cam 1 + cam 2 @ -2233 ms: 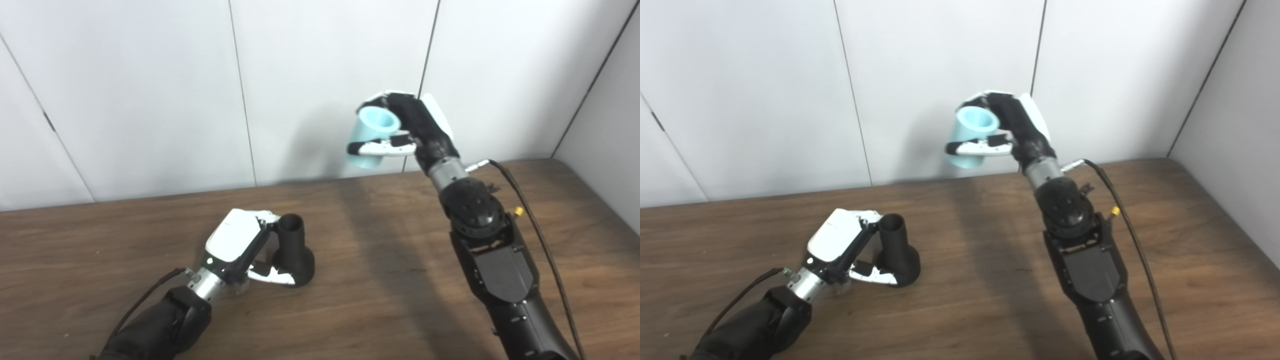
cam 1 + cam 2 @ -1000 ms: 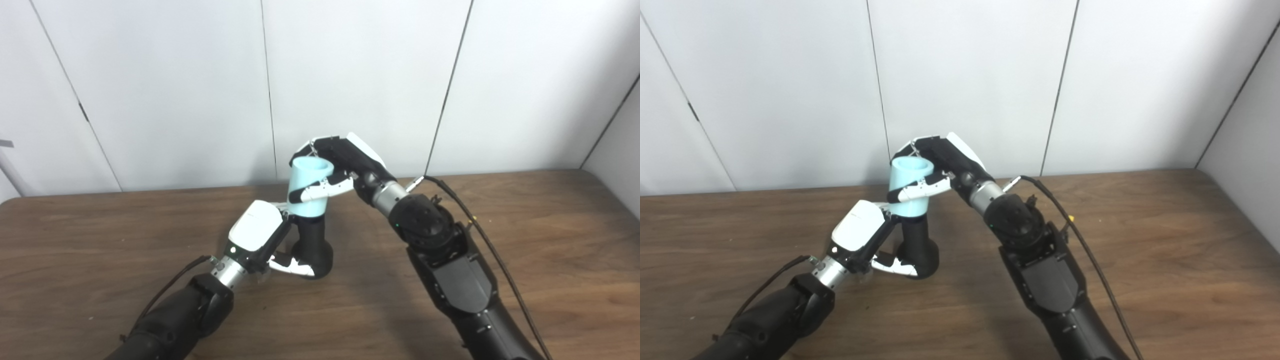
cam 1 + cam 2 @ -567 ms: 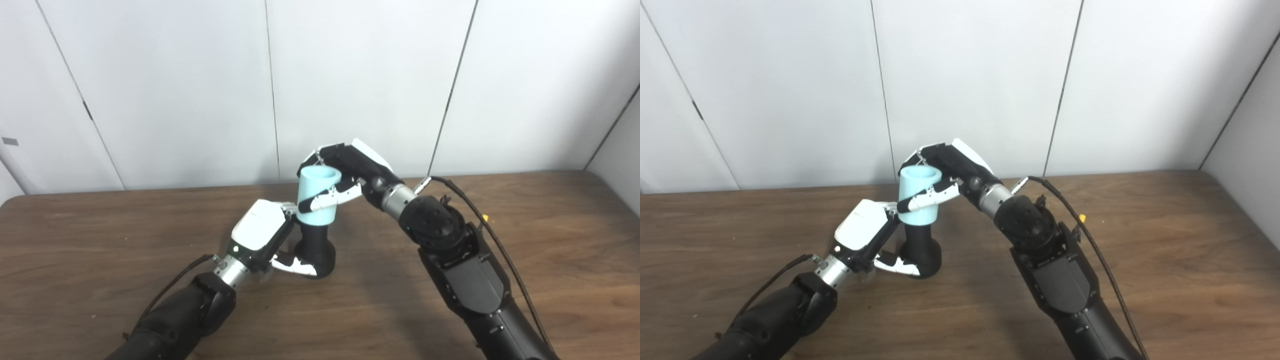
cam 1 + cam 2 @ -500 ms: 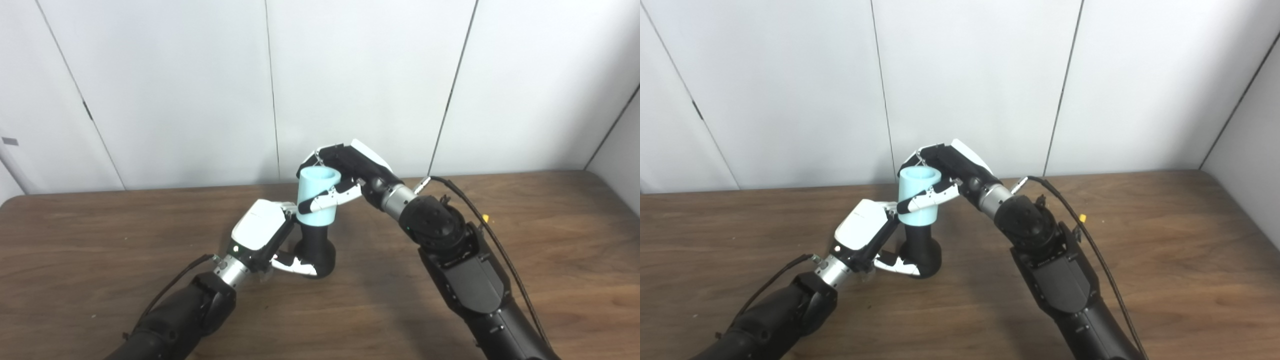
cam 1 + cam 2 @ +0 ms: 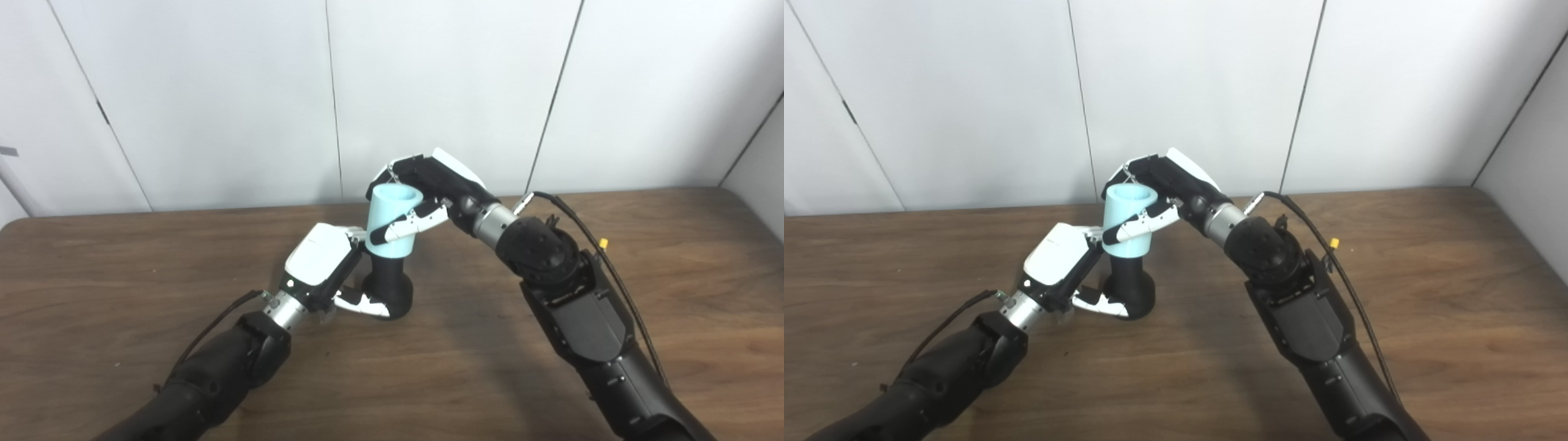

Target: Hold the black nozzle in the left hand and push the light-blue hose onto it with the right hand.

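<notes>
The left hand point(image 5: 321, 269) grips the black flared plastic nozzle point(image 5: 386, 293); the right hand point(image 5: 429, 190) clasps the light-blue cylindrical hose point(image 5: 392, 223), seemingly seated atop that nozzle.

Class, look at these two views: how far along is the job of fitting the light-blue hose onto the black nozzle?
Done: the left hand grips the black nozzle, which stands on the table. In hand: the right hand holds the light-blue hose, already sleeved over the nozzle's neck. Left: perhaps a final push down, since black neck shows below the hose; how deep it sits inside cannot be seen.
</notes>
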{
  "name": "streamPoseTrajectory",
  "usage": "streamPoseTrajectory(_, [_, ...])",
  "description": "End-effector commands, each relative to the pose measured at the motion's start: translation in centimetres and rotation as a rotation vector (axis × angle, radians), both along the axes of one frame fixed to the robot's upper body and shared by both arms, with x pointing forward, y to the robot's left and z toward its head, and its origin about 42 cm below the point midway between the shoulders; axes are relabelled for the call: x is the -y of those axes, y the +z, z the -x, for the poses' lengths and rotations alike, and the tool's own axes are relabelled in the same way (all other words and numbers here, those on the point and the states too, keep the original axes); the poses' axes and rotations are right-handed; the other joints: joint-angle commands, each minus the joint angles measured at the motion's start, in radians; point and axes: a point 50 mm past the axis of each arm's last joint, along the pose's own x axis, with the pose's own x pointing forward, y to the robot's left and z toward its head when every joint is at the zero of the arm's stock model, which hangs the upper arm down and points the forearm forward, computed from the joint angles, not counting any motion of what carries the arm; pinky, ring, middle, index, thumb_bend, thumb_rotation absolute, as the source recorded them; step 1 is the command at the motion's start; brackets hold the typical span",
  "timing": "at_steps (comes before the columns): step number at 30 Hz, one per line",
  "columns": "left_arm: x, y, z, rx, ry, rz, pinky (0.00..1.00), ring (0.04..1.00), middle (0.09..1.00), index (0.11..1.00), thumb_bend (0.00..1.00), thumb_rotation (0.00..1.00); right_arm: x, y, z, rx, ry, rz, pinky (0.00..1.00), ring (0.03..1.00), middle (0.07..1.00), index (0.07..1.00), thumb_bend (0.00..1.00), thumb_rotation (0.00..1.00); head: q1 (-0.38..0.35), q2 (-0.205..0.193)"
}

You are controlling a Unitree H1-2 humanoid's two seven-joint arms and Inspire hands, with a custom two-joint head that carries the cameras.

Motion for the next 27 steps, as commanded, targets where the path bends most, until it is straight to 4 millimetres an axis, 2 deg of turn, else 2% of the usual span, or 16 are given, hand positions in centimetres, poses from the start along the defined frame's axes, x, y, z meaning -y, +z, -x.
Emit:
streamPoseTrajectory(1, [-0.3, -9.9, 7.7, -0.268, -0.006, -0.13, 0.47, 0.566, 0.51, 0.465, 0.52, 0.0, -0.7, 2.3, 1.0, 0.136, 0.12, 0.032, 0.37, 0.44, 0.48, 0.509, 0.5, 0.0, 0.001, 0.006])
streamPoseTrajectory(11, [-0.4, -9.9, 8.1, -0.287, -0.023, -0.14, 0.46, 0.563, 0.488, 0.479, 0.53, 0.0, -0.8, -0.3, 2.0, 0.163, 0.183, 0.131, 0.35, 0.429, 0.482, 0.526, 0.5, 0.0, -0.007, 0.022])
streamPoseTrajectory(21, [-0.2, -9.9, 8.2, -0.283, -0.029, -0.139, 0.45, 0.545, 0.484, 0.48, 0.53, 0.0, -0.5, -1.0, 2.0, 0.164, 0.193, 0.144, 0.35, 0.424, 0.483, 0.529, 0.5, 0.0, 0.001, 0.036])
streamPoseTrajectory(27, [-0.3, -9.8, 8.3, -0.289, -0.03, -0.134, 0.46, 0.549, 0.491, 0.478, 0.53, 0.0, -0.3, -2.2, 1.8, 0.149, 0.191, 0.141, 0.35, 0.424, 0.482, 0.529, 0.5, 0.0, 0.0, 0.039])
